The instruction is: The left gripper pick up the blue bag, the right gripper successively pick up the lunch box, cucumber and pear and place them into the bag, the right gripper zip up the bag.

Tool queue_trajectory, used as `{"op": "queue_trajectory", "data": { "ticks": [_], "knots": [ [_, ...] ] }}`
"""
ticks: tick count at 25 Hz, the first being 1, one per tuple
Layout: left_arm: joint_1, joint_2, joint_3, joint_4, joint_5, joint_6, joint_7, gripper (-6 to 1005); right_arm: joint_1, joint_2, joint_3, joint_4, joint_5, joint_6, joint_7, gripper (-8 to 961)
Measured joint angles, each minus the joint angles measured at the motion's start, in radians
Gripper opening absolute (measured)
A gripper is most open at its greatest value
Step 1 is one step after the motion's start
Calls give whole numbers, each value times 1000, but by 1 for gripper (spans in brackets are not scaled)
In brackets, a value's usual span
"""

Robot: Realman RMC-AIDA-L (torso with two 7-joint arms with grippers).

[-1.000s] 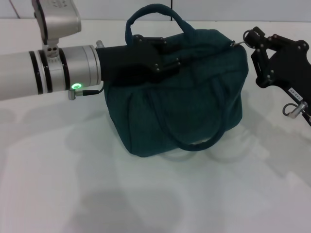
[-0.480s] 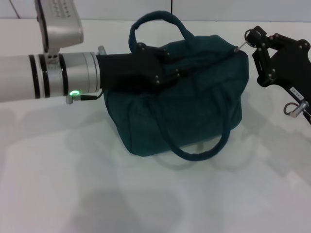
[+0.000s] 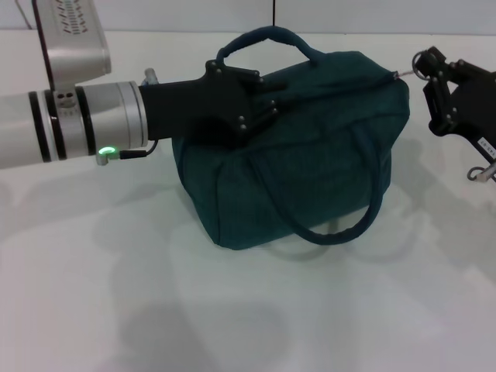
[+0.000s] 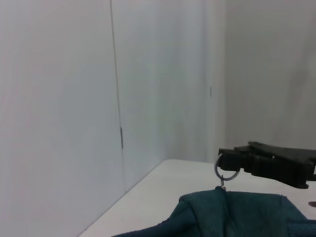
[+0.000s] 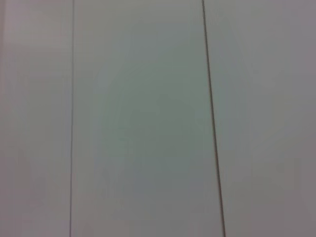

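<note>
The white table (image 3: pixel 116 294) fills the head view and carries the bag (image 3: pixel 302 155), a dark teal tote that sits near its middle, toward the far side. The bag's top looks drawn together along its ridge. One loop handle (image 3: pixel 267 39) stands up over the top at the back, and the other handle (image 3: pixel 349 221) hangs down the near face, its lowest bend resting close to the table.

The left arm (image 3: pixel 62 128) reaches in from the left, silver, with a green light (image 3: pixel 106 151) lit on the underside of the wrist. The left gripper (image 3: pixel 260 97) lies against the bag's upper left corner; its black fingers are closing on the fabric at the top edge there, just below the standing handle.

The right gripper (image 3: pixel 425 66) is at the bag's upper right corner. Its tips are pinched together on the small metal ring pull (image 3: pixel 419 63) of the zipper, and a short link runs from the ring down to the bag's corner. In the left wrist view the same ring (image 4: pixel 226 170) hangs at the tip of the right gripper (image 4: pixel 229 160), directly above the bag's top edge (image 4: pixel 232 210).

The right wrist view shows only a plain wall with two thin vertical seams.
</note>
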Motion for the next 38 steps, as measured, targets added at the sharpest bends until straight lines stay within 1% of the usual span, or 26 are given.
{"op": "queue_trajectory", "data": {
  "ticks": [8,17,21,29,33,37,38],
  "knots": [
    [-9,0,3,-3,22,-2,2,154,-5,0,2,7,0,5,6,81],
    [22,-1,-1,4,-25,15,82,107,-12,-1,5,10,12,16,11,83],
    [25,1,-6,5,-36,18,88,77,-18,-1,14,26,20,19,41,85],
    [36,2,-57,5,-41,39,101,65,-21,-5,28,35,24,19,80,87],
    [33,0,-58,1,-42,43,115,61,-2,-5,8,30,15,19,84,88],
    [29,0,-56,-1,-41,43,120,38,-1,-5,-2,25,11,20,85,89],
    [28,0,-56,-2,-41,43,122,32,0,-5,-5,25,11,22,85,127]
  ]
}}
